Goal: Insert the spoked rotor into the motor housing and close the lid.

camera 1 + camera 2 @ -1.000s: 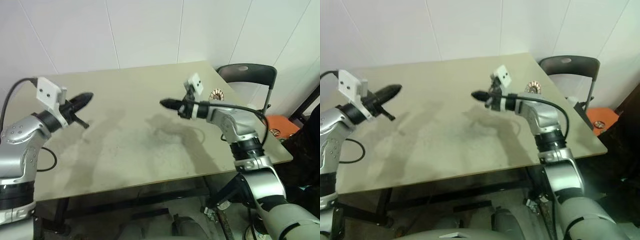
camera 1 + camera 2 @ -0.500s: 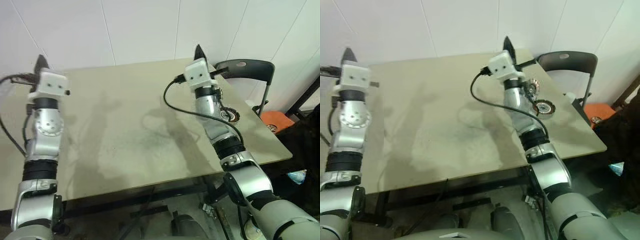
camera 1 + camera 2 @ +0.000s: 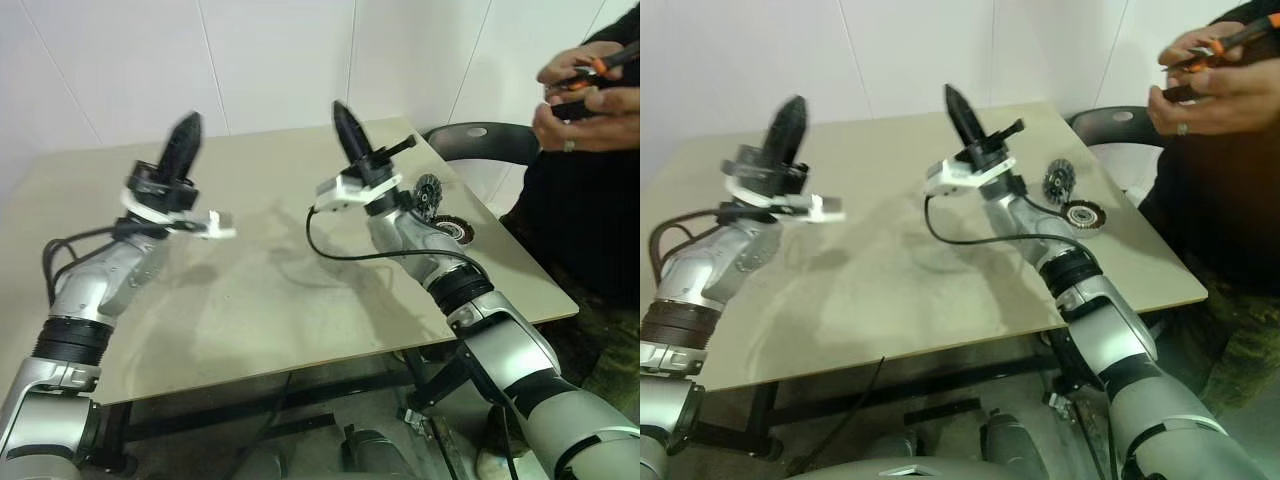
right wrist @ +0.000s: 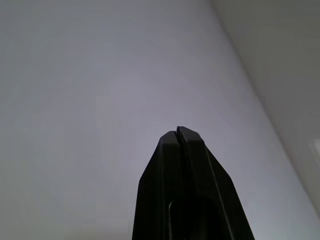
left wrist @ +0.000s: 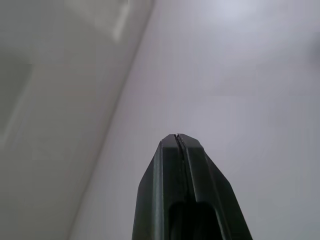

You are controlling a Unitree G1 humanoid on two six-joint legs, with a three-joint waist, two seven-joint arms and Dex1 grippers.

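While both grippers, left [image 3: 188, 128] and right [image 3: 343, 115], point up pinched closed and empty: nothing started. Next: reach spoked rotor [image 3: 1057, 181] beside housing [image 3: 1081, 215], table's [image 3: 260, 290] right edge.

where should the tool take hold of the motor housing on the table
A judgement: the motor housing lies flat near the table's right edge, with another round part close behind it. Best to come from above with the right tool, now shut and pointing up, and pinch its dark rim on the side away from the neighbour.
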